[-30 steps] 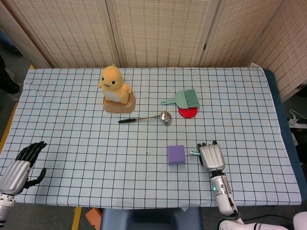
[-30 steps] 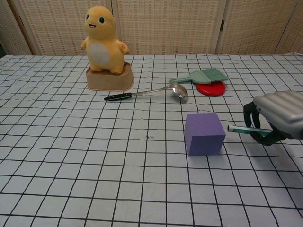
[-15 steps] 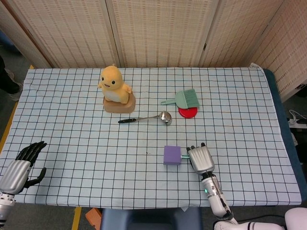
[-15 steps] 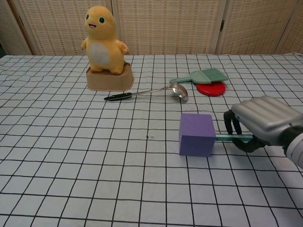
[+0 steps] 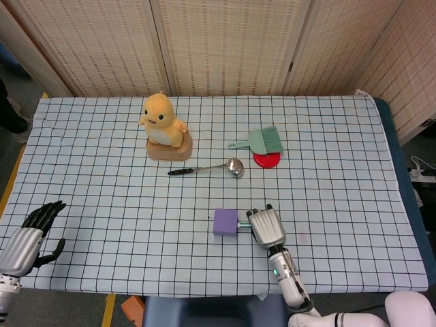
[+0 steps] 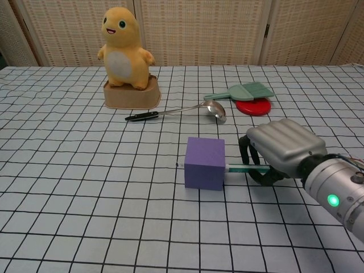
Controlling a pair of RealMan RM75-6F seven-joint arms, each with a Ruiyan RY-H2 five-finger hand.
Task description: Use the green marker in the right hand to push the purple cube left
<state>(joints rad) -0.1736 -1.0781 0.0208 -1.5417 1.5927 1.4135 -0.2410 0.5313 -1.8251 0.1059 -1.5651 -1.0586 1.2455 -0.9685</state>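
The purple cube (image 5: 225, 221) (image 6: 205, 162) sits on the checked cloth near the table's front middle. My right hand (image 5: 266, 227) (image 6: 278, 150) is just right of it, fingers curled around the green marker (image 5: 243, 223) (image 6: 243, 168). The marker lies level and its tip touches the cube's right face. My left hand (image 5: 30, 236) rests at the front left corner, far from the cube, with fingers spread and nothing in it; only the head view shows it.
A yellow plush toy (image 5: 164, 127) (image 6: 125, 57) on a tan base stands at the back left. A ladle (image 5: 208, 167) (image 6: 180, 111) lies behind the cube. A green brush (image 5: 261, 141) (image 6: 243, 91) rests by a red disc (image 5: 267, 159) (image 6: 253, 106) at the back right.
My right hand has moved left with the marker, and the purple cube has slid left ahead of its tip by about two cloth squares. The left hand has stayed put.
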